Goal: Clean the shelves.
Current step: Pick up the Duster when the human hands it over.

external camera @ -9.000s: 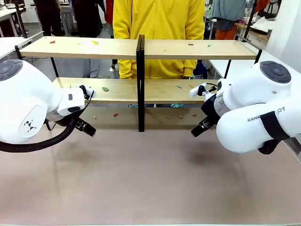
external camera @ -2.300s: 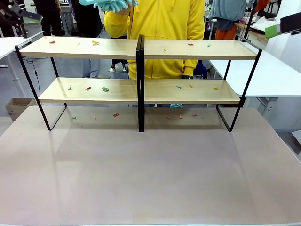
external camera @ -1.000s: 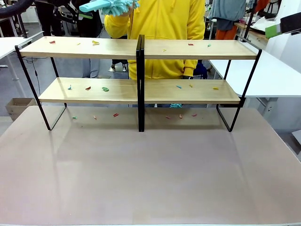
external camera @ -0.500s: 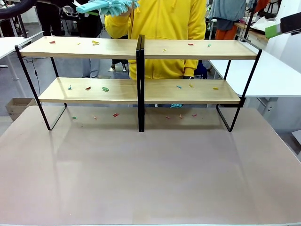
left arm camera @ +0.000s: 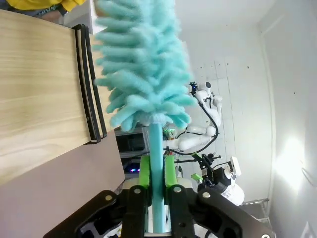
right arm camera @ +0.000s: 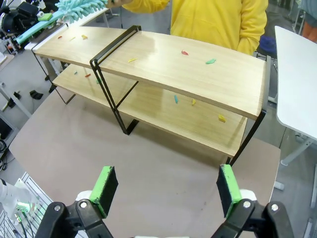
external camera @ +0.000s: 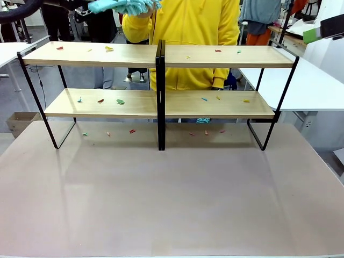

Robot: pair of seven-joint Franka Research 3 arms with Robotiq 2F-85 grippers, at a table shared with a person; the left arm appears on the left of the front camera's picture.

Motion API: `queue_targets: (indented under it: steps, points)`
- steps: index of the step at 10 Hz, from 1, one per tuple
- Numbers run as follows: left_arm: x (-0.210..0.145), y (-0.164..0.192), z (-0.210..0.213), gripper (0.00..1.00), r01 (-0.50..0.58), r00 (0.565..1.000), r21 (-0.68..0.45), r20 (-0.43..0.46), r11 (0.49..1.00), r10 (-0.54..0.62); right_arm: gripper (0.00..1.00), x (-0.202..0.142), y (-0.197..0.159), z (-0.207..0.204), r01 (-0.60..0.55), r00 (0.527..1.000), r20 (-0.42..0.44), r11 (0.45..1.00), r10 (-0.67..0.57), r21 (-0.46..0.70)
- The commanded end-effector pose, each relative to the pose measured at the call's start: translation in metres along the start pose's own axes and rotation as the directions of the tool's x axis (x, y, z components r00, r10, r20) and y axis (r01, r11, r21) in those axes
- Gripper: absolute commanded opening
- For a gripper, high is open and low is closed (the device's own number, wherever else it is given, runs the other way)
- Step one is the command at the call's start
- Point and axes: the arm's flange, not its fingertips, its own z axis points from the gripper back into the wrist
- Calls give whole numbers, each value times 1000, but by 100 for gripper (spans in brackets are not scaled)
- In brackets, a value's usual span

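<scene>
The shelves (external camera: 215,56) stand at the far side of the table, four light-wood boards on two black frames, strewn with small coloured scraps (external camera: 120,101). More scraps (external camera: 132,131) lie on the table beneath. A person in yellow holds a turquoise fluffy duster (external camera: 126,5) above the rack's left half, hand (external camera: 141,12) at its head. My left gripper (left arm camera: 157,173) is shut on the duster's (left arm camera: 143,69) handle, green pads pressing both sides. My right gripper (right arm camera: 167,193) hangs open high over the table, looking down on the shelves (right arm camera: 163,54) and the duster (right arm camera: 79,7).
The brown table (external camera: 172,199) in front of the rack carries nothing large. White tables stand to the right (external camera: 317,86) and left (external camera: 11,51). A cardboard box (external camera: 19,121) sits on the floor at the left.
Both arms rose from in front of the rack. The person brought the duster in over the left half, and my left arm came in from the upper left to its handle.
</scene>
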Motion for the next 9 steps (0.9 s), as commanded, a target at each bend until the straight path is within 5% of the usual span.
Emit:
queue_targets:
  steps: [1,4,5,7,9]
  points:
    - [-4,3,-2,0,-2,998,1,-60,1000,2,100,0,-2,0,-16,1000,2,1000,16,3]
    - [-12,-3,7,0,41,993,-3,-115,999,-41,100,0,-2,0,-16,1000,2,1000,16,3]
    - [-24,-14,28,0,67,977,18,-202,998,-62,100,0,-2,0,-16,1000,2,1000,16,3]
    - [-78,-36,102,0,233,917,97,-354,968,-185,100,0,-2,0,-16,1000,2,1000,16,3]
    - [-151,-41,199,0,409,865,131,-369,903,-339,100,0,-2,0,-16,1000,2,1000,16,3]
